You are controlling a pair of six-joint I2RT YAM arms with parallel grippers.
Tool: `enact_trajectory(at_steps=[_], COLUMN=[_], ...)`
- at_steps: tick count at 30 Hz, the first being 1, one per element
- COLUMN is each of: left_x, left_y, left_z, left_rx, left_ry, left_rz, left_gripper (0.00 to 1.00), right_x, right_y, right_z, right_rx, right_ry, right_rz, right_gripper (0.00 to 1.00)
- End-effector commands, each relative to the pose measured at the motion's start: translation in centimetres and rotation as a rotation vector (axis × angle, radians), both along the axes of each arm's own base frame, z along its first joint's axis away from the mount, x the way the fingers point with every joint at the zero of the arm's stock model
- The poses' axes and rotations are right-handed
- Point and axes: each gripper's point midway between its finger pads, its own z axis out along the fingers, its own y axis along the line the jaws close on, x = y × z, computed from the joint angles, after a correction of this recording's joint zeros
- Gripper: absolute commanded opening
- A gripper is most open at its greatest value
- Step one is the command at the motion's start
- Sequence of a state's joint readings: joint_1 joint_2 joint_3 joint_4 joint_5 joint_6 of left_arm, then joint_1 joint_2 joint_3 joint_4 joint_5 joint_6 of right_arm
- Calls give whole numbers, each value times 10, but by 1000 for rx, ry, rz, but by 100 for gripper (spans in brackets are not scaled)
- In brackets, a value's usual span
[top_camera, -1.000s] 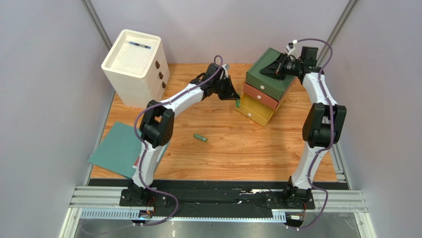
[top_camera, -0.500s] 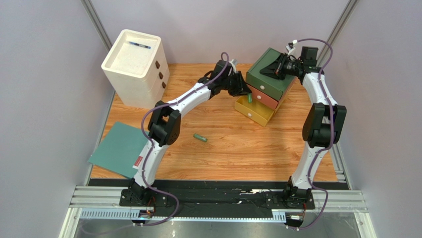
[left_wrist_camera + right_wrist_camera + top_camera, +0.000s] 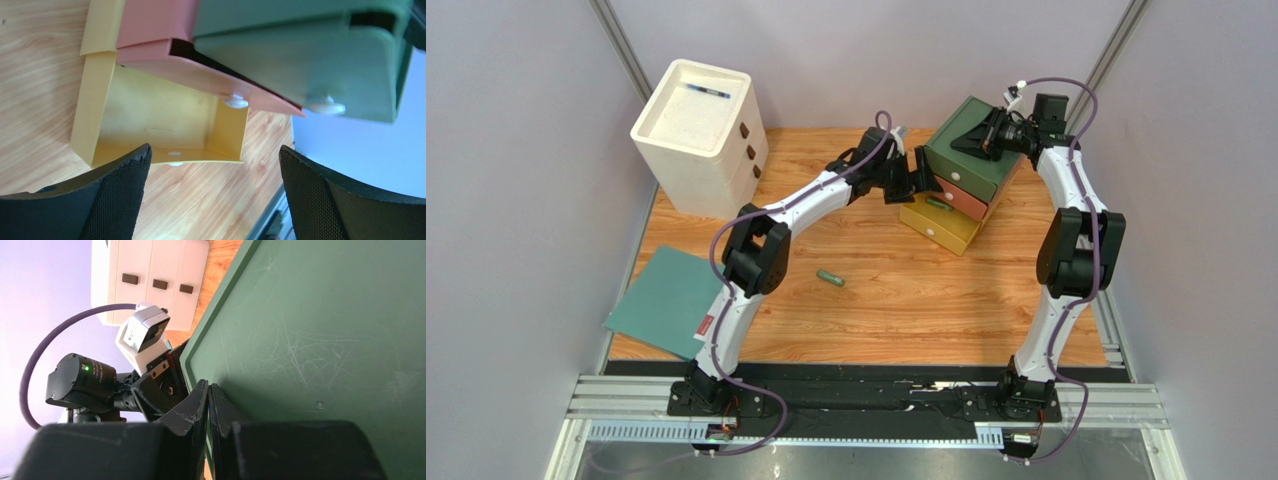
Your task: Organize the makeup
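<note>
A green tube (image 3: 830,278) lies on the bench (image 3: 896,310) left of the stacked drawers (image 3: 971,152), its long axis running left to right, with the left gripper (image 3: 215,152) spread wide.

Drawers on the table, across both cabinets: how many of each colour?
White drawers: 3
Green drawer: 1
Pink drawer: 1
Yellow drawer: 1
Total: 6

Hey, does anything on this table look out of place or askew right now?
One green tube lies loose on the table, away from the drawers. The yellow bottom drawer stands pulled open, and the pink drawer above it is shut. A teal sheet sits crooked at the table's left edge.
</note>
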State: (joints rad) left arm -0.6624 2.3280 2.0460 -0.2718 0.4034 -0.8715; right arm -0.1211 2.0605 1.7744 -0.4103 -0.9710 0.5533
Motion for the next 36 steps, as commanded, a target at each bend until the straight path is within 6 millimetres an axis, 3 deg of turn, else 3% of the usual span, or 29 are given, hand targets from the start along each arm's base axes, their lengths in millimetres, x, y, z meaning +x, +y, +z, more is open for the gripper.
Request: enact_trajectory(at_steps=[1, 4, 9, 11, 12, 13, 18, 22, 30, 36], left_x=[-16, -18, -39, -47, -53, -57, -85, -110, -141, -151], left_y=[15, 38, 90, 111, 122, 132, 169, 185, 214, 221], left_z=[89, 80, 34, 27, 13, 14, -15, -31, -77, -90], left_rx=[-87, 45, 380, 474, 524, 561, 677, 705, 846, 957], left_ry=[-320, -415, -436, -430, -416, -426, -392, -324, -223, -251], left_rz=[-145, -143, -278, -290, -311, -311, -365, -409, -562, -714], left_gripper=[100, 100, 100, 100, 100, 99, 86, 54, 53, 58], right_x=[-50, -50, -51, -51, -51, -52, -53, -53, -55, -55], right_y=[-20, -20, -20, -20, -20, -20, -20, -20, -21, -21], right_z=[-193, -194, -194, -195, -195, -195, -197, -198, -200, -200], right_rx=[-146, -148, -146, -146, -148, -149, -152, -151, -157, -157], right_ry=[521, 521, 522, 522, 521, 523, 528, 531, 535, 534], right_rz=[-69, -69, -69, -69, -69, -70, -70, -70, -69, -68], right_gripper=[11, 11, 11, 11, 11, 11, 11, 11, 11, 11])
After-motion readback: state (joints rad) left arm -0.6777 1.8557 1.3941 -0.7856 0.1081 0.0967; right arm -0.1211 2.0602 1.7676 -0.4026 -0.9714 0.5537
